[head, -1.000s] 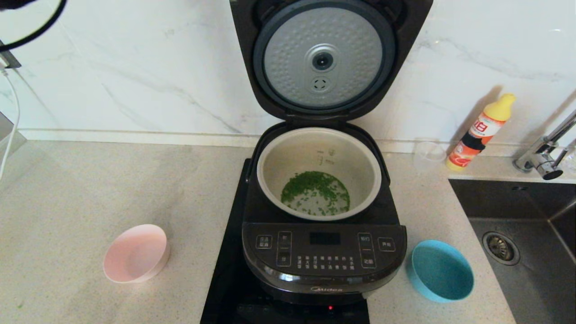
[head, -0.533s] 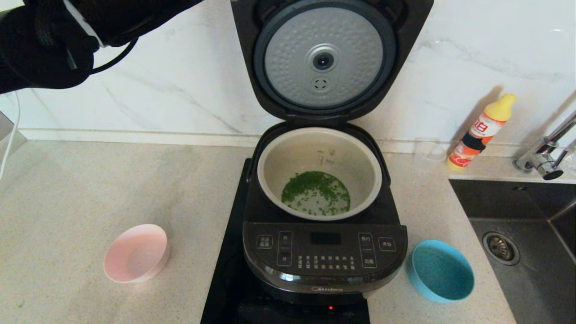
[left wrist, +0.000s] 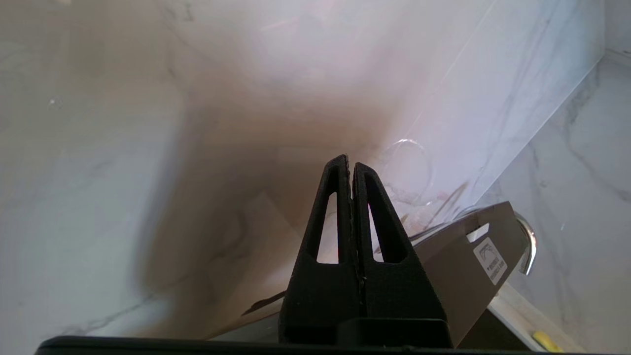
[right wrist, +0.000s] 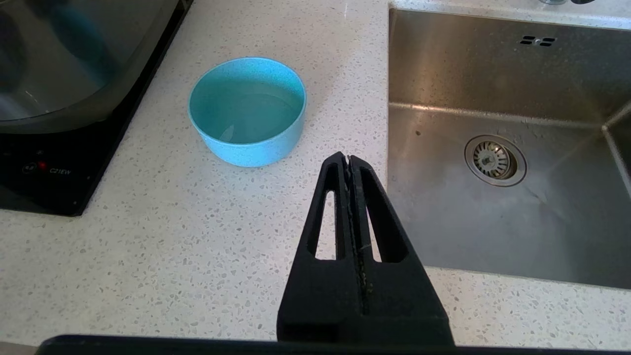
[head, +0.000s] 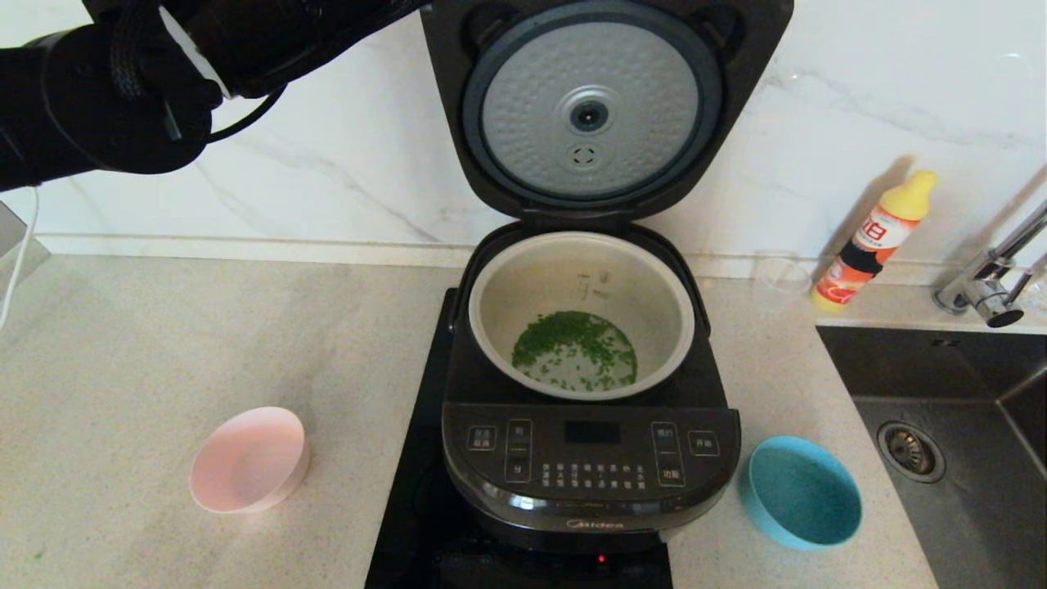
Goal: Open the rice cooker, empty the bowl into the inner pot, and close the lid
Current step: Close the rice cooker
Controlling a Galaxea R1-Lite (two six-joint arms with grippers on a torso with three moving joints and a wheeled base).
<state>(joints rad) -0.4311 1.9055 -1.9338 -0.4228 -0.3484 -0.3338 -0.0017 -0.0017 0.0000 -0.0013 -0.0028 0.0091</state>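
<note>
the rice cooker (head: 589, 409) sat on the counter (head: 164, 360) with the lid (head: 593, 106) raised upright against the wall, its dimpled silver underside facing forward. the inner pot (head: 581, 315) held green bits at its bottom. the left gripper (left wrist: 350, 165), fingers pressed together and holding nothing, was high up by the marble wall near the lid's upper edge. the right gripper (right wrist: 349, 160), likewise closed and empty, hovered over the counter between the blue bowl (right wrist: 246, 111) and the sink (right wrist: 498, 148), well apart from the cooker. a pink bowl (head: 248, 460) stood left of the cooker.
</note>
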